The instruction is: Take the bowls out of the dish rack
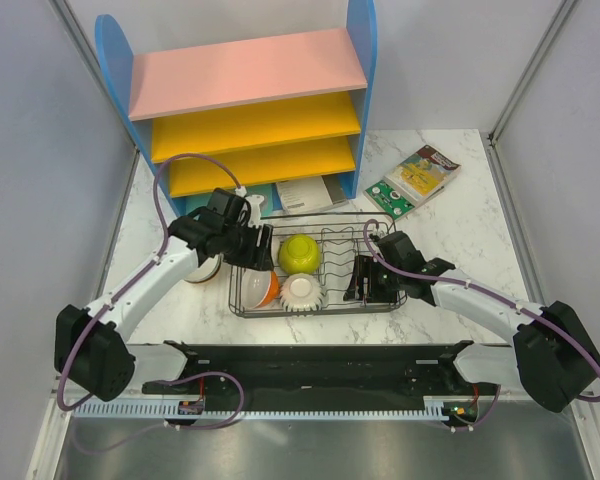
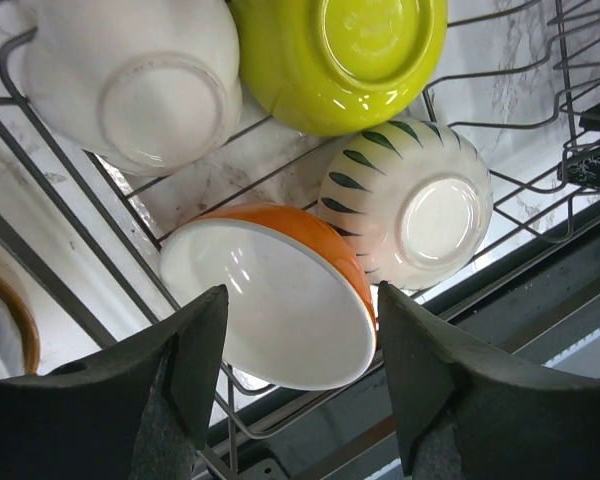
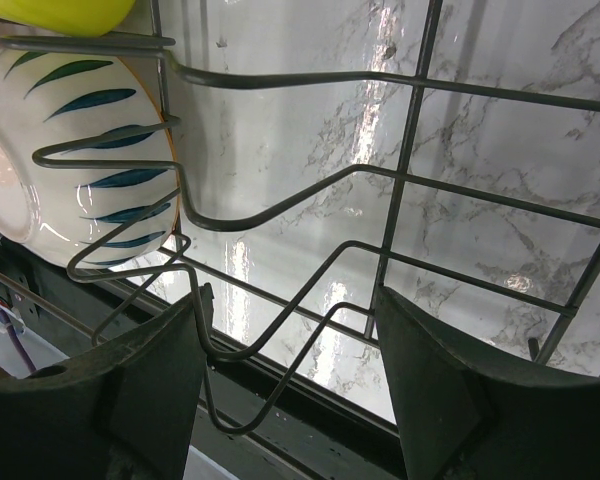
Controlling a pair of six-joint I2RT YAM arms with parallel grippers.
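Note:
The dark grey wire dish rack (image 1: 380,228) stands mid-table. It holds a yellow-green bowl (image 1: 299,253), an orange bowl with a white inside (image 1: 260,287) tilted on its side, and a white green-striped bowl (image 1: 302,290). The left wrist view also shows an upturned white bowl (image 2: 140,85) in the rack. My left gripper (image 1: 255,248) is open above the orange bowl (image 2: 280,300), its fingers (image 2: 195,350) either side of the rim, not touching. My right gripper (image 1: 365,280) is open and empty over the rack's right front wires (image 3: 280,300), beside the striped bowl (image 3: 70,160).
A white bowl with a brown rim (image 1: 202,268) sits on the marble table just left of the rack. A blue shelf unit with pink and yellow boards (image 1: 250,100) stands behind it. Booklets (image 1: 415,180) lie at the back right. Grey walls close both sides.

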